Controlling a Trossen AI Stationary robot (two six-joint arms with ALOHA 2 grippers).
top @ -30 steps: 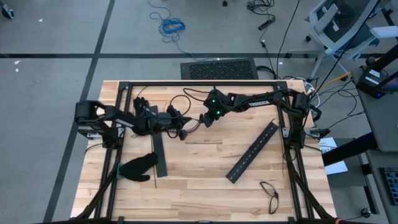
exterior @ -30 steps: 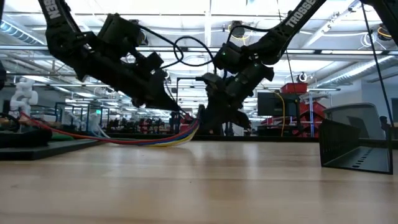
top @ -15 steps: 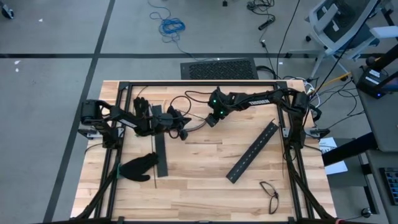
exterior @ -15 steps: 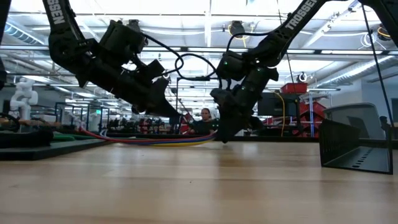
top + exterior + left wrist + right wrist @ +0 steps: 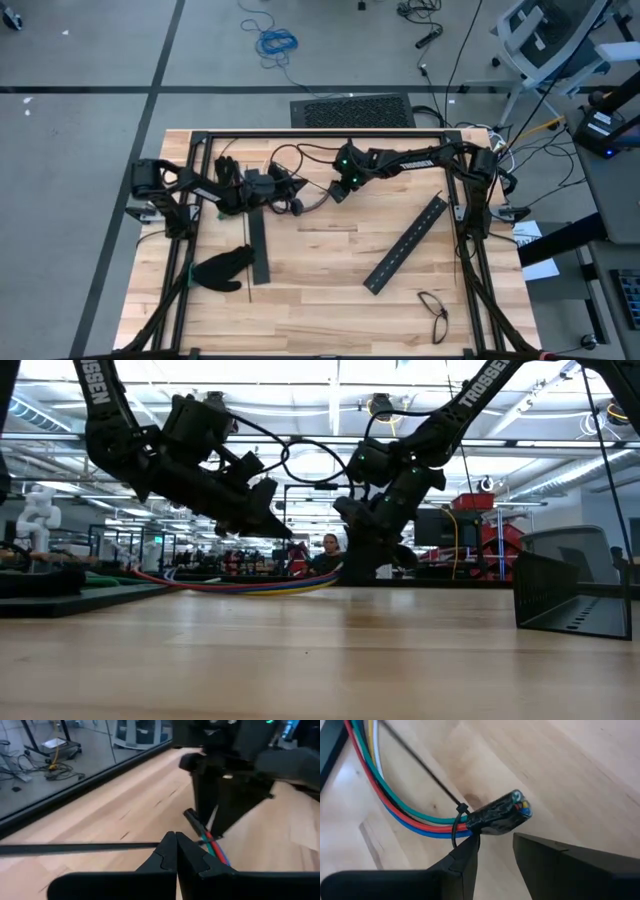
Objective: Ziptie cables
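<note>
Left gripper (image 5: pixel 296 207) stayed shut; right-wrist view alone shows ziptie (image 5: pixel 458 815) looping cables (image 5: pixel 400 805).
</note>
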